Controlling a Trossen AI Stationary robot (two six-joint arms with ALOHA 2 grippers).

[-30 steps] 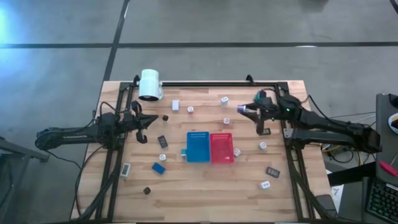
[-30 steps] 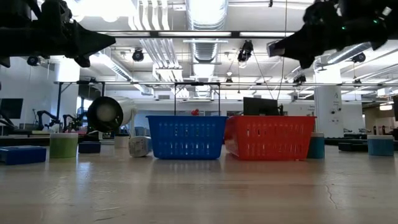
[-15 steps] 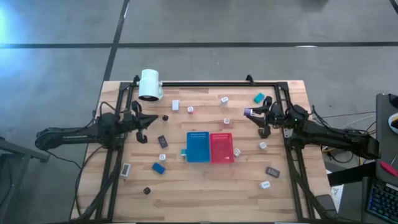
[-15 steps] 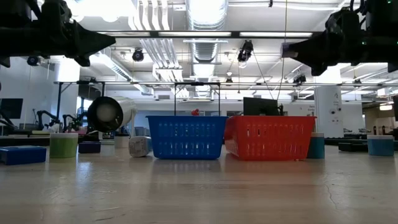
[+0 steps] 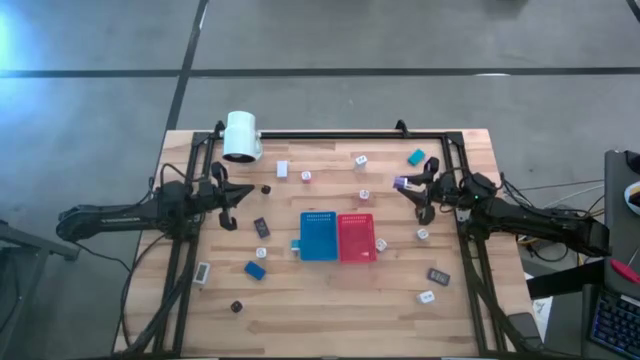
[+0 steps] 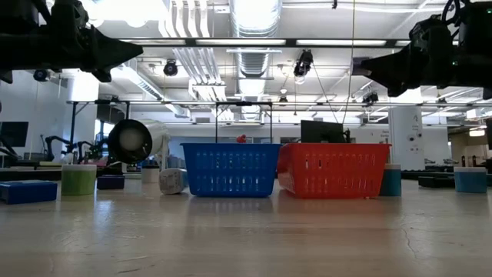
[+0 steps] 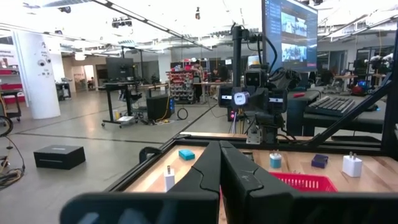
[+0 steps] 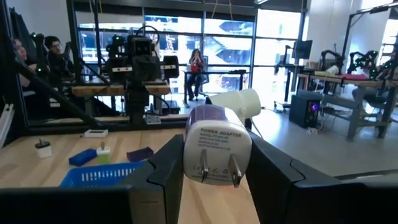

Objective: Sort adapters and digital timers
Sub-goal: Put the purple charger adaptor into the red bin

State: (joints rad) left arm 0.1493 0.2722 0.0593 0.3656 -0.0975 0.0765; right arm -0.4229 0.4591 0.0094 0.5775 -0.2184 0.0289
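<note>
right hand [image 8: 208, 163] grips an adapter [image 8: 216, 144], has drifted right since 1 s ago, away from the red tray [image 5: 356, 238]. left hand [image 5: 236, 196] closed, parked.

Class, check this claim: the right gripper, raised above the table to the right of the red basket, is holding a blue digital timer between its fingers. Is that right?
Not quite. The right gripper does hang raised, right of the red basket, but it grips a white power adapter with two metal prongs, not a blue digital timer. The right wrist view shows this plainly.
</note>
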